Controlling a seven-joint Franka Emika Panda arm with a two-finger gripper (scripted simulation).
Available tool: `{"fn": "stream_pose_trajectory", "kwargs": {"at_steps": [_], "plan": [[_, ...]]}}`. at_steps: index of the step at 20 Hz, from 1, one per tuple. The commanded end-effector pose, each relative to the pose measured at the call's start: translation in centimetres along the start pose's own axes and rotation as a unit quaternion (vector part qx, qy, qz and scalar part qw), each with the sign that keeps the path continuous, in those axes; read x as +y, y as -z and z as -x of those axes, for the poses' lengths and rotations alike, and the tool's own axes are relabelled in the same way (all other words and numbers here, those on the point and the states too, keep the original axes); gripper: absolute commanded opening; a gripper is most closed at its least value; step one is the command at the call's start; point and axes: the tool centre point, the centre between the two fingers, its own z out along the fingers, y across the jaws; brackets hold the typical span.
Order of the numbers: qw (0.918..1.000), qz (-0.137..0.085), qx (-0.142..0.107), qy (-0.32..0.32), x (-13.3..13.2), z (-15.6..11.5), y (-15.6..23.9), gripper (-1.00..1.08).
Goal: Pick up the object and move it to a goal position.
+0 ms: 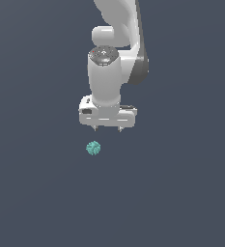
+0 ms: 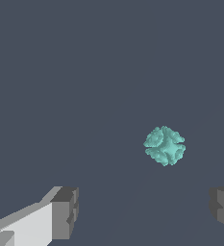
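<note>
Small teal, bumpy, berry-like round object (image 1: 93,148) (image 2: 165,145) is seen lying free on dark grey ground, below the white robot gripper (image 1: 107,129) (image 2: 144,211). Claw is spread wide, unladen. No long axis is discernible.

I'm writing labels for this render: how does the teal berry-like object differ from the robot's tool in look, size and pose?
The object is teal and bumpy; the tool is smooth white with dark grey fingertips. The object is a small round cluster, far smaller than the blocky tool. The object sits alone on the grey surface; the tool hangs on the arm, open, touching nothing. Both appear in both views.
</note>
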Motion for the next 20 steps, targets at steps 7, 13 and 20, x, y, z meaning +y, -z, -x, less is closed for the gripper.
{"fn": "stream_pose_trajectory", "kwargs": {"at_steps": [7, 13, 20], "plan": [[0.9998, -0.001, -0.001, -0.020, 0.4, -0.1, -0.7, 1.00], [0.9974, -0.002, -0.003, -0.072, 1.6, -0.4, -2.4, 1.00], [0.9849, -0.001, -0.006, -0.173, 4.1, -0.6, -5.8, 1.00]]}}
